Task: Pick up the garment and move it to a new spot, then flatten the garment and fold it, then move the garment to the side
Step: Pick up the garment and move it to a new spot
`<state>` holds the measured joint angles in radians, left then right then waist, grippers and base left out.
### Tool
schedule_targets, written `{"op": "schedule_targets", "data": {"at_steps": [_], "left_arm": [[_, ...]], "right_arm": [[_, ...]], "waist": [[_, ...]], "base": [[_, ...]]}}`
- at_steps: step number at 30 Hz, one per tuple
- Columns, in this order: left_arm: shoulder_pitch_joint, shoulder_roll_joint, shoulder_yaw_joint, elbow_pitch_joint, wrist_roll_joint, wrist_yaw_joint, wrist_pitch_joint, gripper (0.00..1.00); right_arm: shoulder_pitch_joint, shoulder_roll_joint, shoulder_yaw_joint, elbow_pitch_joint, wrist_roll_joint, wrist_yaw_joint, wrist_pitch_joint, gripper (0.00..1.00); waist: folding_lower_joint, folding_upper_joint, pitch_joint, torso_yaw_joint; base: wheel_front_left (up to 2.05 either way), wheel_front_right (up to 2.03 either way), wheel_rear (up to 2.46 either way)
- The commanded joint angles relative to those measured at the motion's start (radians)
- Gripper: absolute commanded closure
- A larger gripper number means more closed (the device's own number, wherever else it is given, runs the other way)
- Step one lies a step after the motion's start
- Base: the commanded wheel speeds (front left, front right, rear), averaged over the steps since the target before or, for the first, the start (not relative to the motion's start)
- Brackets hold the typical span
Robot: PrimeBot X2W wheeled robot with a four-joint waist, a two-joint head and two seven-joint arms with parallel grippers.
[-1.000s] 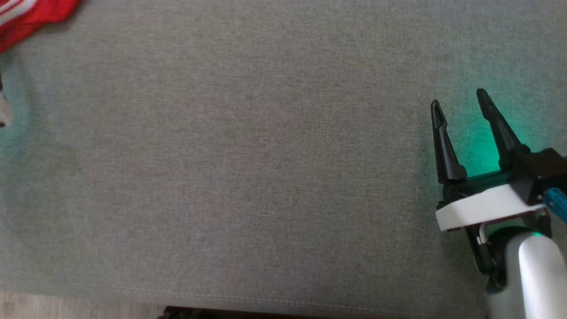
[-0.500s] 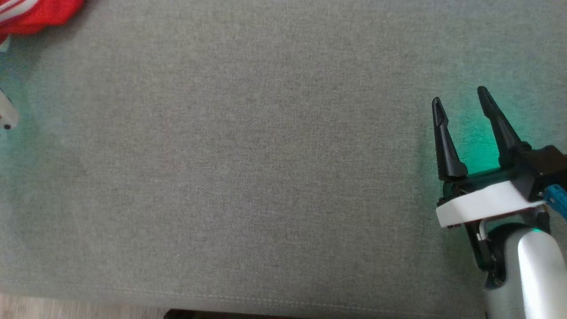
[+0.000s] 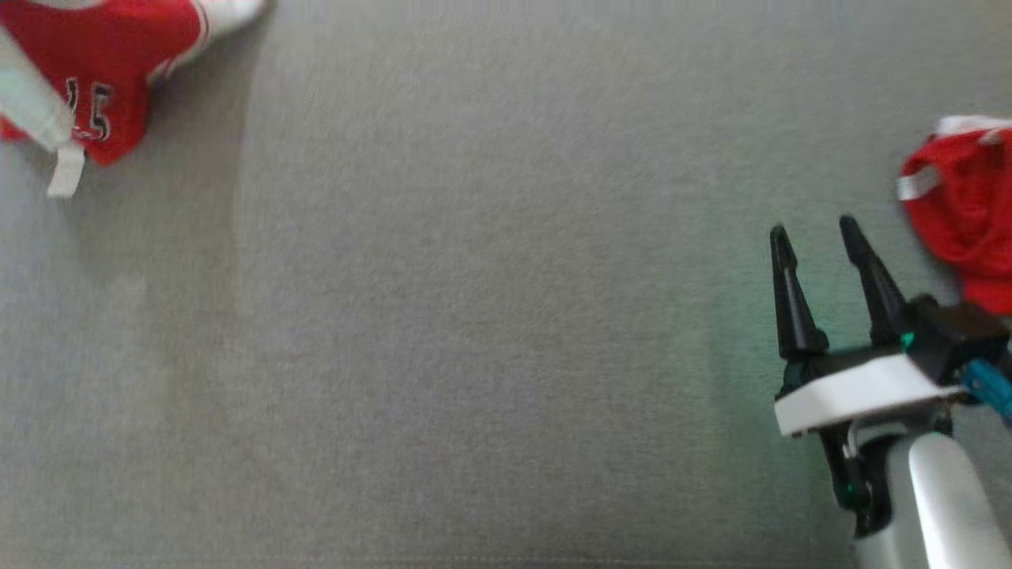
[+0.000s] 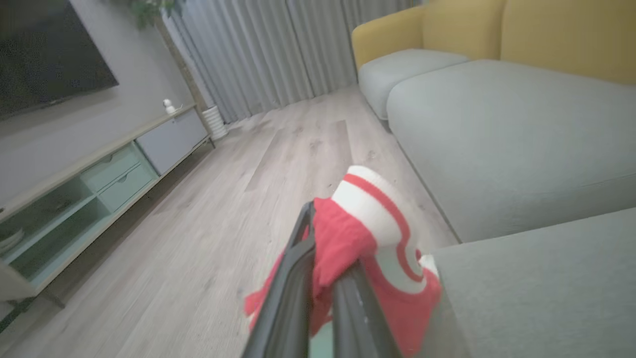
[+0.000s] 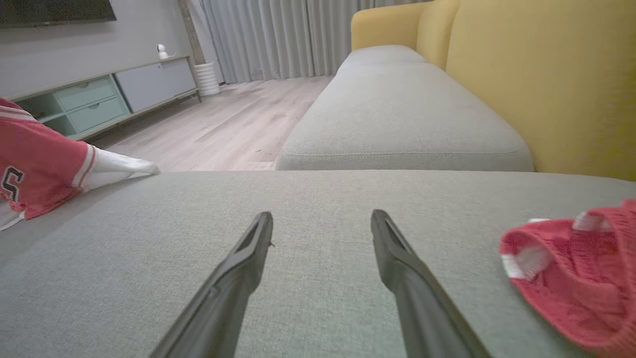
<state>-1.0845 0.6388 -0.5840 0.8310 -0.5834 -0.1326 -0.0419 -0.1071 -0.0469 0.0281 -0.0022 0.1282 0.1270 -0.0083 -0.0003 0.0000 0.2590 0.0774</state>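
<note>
Dark fingers [image 4: 293,278] of the left gripper [image 4: 328,243] were pinched together on a fold of the red garment [image 4: 397,298]. Its white-striped cuff stood up above the tips, at the edge of the grey sofa seat [image 4: 521,149]; how much cloth lay between the fingers was hidden. In the head view the garment sat at the upper left corner, cut by the frame, its black number half covered by a pale blurred shape too smeared to name. The right gripper [image 3: 813,229] was over the seat with its fingers spread wide, holding nothing. Near it on its right lay another red cloth [image 3: 964,221] with white trim, crumpled and cut off by the frame edge. Behind the seat rose a yellow backrest [image 5: 546,74]. Past the sofa ran a pale wood floor [image 4: 223,199], with a low cabinet [image 4: 99,169] under a dark screen [image 4: 44,54], and grey curtains [image 4: 278,49] at the far end
</note>
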Motion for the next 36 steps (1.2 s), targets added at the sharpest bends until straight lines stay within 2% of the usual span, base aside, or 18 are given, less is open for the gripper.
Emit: {"op": "schedule_targets", "data": {"at_steps": [1,9,17,23,30,31,32,33,34,36], "left_arm": [[-0.07,0.049,0.015,-0.059,0.004,0.002,0.007,1.0],[-0.126,-0.023,-0.017,-0.246,-0.014,0.008,0.051,1.0],[-0.168,-0.125,0.035,-0.416,-0.1,0.04,0.028,1.0],[-0.093,-0.109,0.068,-0.428,-0.143,0.056,-0.006,1.0],[0.058,-0.081,0.027,-0.284,-0.123,0.087,-0.01,1.0],[0.073,-0.082,0.018,-0.254,-0.116,0.092,-0.011,0.81],[0.086,-0.084,0.011,-0.224,-0.112,0.098,-0.013,0.57],[0.096,-0.086,0.008,-0.193,-0.109,0.106,-0.018,0.06],[0.102,-0.089,0.005,-0.164,-0.104,0.113,-0.027,0.0],[0.113,-0.097,0.008,-0.113,-0.105,0.123,-0.048,0.0]], "right_arm": [[0.013,-0.003,0.016,-0.012,0.015,0.004,-0.018,0.0],[0.04,-0.003,0.006,0.048,0.051,0.004,-0.058,0.0],[0.029,-0.003,-0.001,0.077,0.069,0.004,-0.088,0.0],[0.012,-0.003,0.004,0.091,0.076,0.004,-0.105,0.0],[-0.032,-0.003,0.032,0.092,0.074,0.004,-0.11,0.0],[-0.039,-0.003,0.037,0.092,0.073,0.004,-0.11,0.0],[-0.046,-0.003,0.04,0.092,0.072,0.004,-0.111,0.0],[-0.053,-0.003,0.043,0.092,0.071,0.004,-0.112,0.0],[-0.058,-0.003,0.045,0.093,0.07,0.004,-0.113,0.0],[-0.068,-0.003,0.046,0.094,0.068,0.004,-0.116,0.0]], "waist": [[0.0003,0.0,-0.092,-0.068],[0.0003,0.0,-0.158,-0.148],[0.0003,0.0,-0.135,-0.196],[0.0003,0.0,-0.081,-0.206],[0.0003,0.0,0.02,-0.221],[0.0003,0.0,0.033,-0.225],[0.0003,0.0,0.045,-0.228],[0.0003,0.0,0.056,-0.231],[0.0003,0.0,0.065,-0.233],[0.0003,0.0,0.078,-0.237]], "base": [[0.0,0.0,0.0],[0.0,0.0,0.0],[0.0,0.0,0.0],[0.0,0.0,0.0],[0.0,0.0,0.0],[0.0,0.0,0.0],[0.0,0.0,0.0],[0.0,0.0,0.0],[0.0,0.0,0.0],[0.0,0.0,0.0]]}}
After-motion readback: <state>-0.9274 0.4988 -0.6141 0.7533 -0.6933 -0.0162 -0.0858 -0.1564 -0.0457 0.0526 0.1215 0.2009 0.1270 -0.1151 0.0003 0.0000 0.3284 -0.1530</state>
